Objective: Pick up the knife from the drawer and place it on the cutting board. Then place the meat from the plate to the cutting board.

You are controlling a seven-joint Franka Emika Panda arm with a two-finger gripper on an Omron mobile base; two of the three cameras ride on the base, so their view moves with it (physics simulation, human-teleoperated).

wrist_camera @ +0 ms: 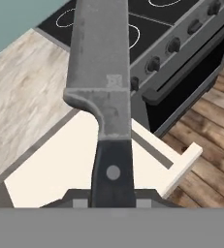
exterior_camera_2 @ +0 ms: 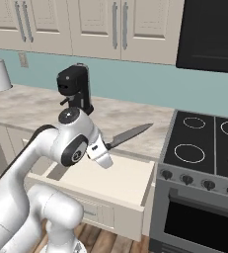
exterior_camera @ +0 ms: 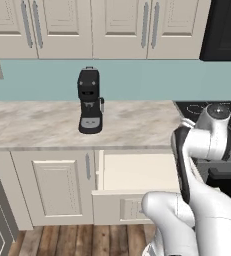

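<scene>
The knife (wrist_camera: 104, 92) is held by its black handle between the nearly closed fingers (wrist_camera: 113, 199), above the open drawer (exterior_camera_2: 115, 185). In the right base view the grey blade (exterior_camera_2: 128, 136) is seen projecting from the hand toward the stove (exterior_camera_2: 204, 148), roughly level and clear of the surface (exterior_camera_2: 31, 106).

Handling is judged as follows. The knife is stiff and light, with smooth steel and a sharp edge. The handle is the proper place of hold; with the blade standing far out from the grip, swinging under quick motion is to be expected, so slow turns are advised.

Edges and room: the drawer's side wall and front panel lie just below the knife and should be cleared before any sideways travel. The stove front stands beside the drawer on the blade's side. The coffee machine (exterior_camera: 90, 101) stands on the surface behind the drawer, well apart from the blade. Open marble surface is available on both sides of the machine. The cutting board's position cannot be told from these views.
</scene>
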